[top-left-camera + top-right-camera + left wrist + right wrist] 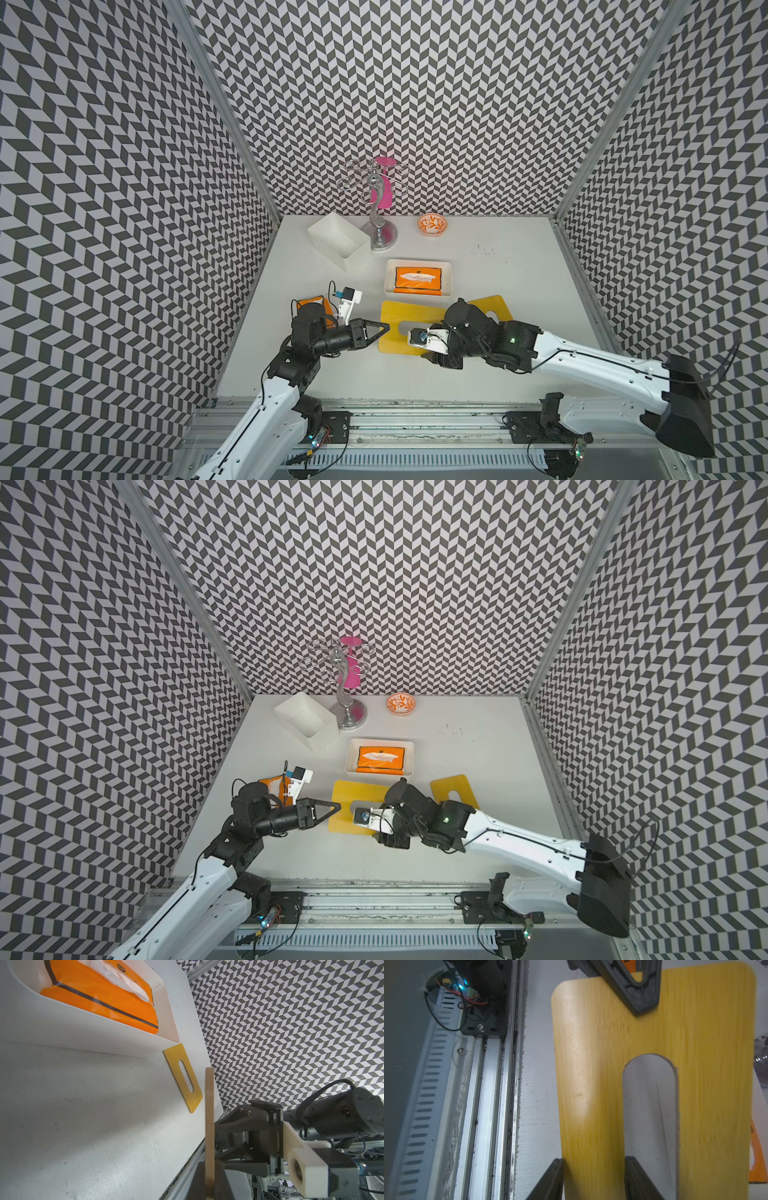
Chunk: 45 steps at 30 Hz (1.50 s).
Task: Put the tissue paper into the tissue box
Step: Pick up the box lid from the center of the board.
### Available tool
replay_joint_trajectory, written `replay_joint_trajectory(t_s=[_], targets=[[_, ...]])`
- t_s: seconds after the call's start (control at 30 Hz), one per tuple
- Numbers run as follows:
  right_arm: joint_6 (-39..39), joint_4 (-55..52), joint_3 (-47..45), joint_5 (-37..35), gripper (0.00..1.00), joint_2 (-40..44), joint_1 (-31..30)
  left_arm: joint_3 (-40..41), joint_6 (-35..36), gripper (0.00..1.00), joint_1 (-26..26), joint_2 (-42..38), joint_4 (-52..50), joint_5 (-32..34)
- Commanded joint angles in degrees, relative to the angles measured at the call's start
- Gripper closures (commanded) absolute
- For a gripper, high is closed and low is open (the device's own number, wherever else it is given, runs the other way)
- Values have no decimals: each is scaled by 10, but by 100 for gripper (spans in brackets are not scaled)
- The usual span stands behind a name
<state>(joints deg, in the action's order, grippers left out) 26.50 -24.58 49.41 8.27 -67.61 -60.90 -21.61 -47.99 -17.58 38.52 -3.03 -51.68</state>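
Top views: orange tissue paper pack (pixel 417 277) lies inside the white tissue box (pixel 418 262), mid-table, white tissue showing at its slot. A second orange pack (pixel 309 302) sits at the left, partly under the left arm. The yellow slotted lid (pixel 399 316) is just near of the box. The left gripper (pixel 384 328) is pinched onto the lid's left edge. The right arm (pixel 582 357) reaches in from the right, its wrist over the lid's right end. A second yellow lid (pixel 453 785) lies further right, partly hidden by that arm. Far side: white bin (pixel 353 259), silver stand (pixel 379 232), orange bowl (pixel 432 225).

Left wrist: lid seen edge-on, clamped between the closed jaws. Pack in the box and the second lid are both in frame.

Right wrist: right gripper (pixel 591 1160) jaws parted, medium width, astride the lid strip, one outside its edge and one in the slot. The left gripper's tip sits on the opposite edge.
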Motion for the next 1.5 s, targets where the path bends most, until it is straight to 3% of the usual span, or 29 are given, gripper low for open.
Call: replay_joint_trajectory(t_s=[0.0, 0.1, 0.23, 0.3, 0.5, 0.73, 0.93, 1.03, 1.33, 1.47], targets=[[-68, 140, -27, 43, 31, 67, 0, -38, 37, 100, 5, 6, 6, 14], [-155, 237, -73, 86, 16, 122, 1, -66, 62, 100, 17, 26, -8, 17], [-265, 311, -118, 96, 7, 179, 23, -96, 84, 100, 46, 56, -12, -6], [-324, 337, -137, 125, 6, 195, 61, -113, 99, 100, 64, 69, -21, -18], [-479, 428, -189, 281, 7, 196, 260, -135, 109, 100, 124, 100, -3, -91], [-612, 551, -197, 443, 15, 71, 402, -145, 116, 100, 144, 112, 16, -164], [-690, 682, -214, 519, 26, -16, 414, -137, 103, 100, 143, 113, 34, -181], [-712, 720, -231, 531, 32, -23, 414, -126, 79, 100, 143, 112, 64, -187], [-760, 785, -270, 558, 39, -20, 409, -99, 16, 100, 143, 110, 130, -197], [-819, 873, -286, 557, 43, -35, 406, -92, 3, 100, 142, 108, 141, -201]])
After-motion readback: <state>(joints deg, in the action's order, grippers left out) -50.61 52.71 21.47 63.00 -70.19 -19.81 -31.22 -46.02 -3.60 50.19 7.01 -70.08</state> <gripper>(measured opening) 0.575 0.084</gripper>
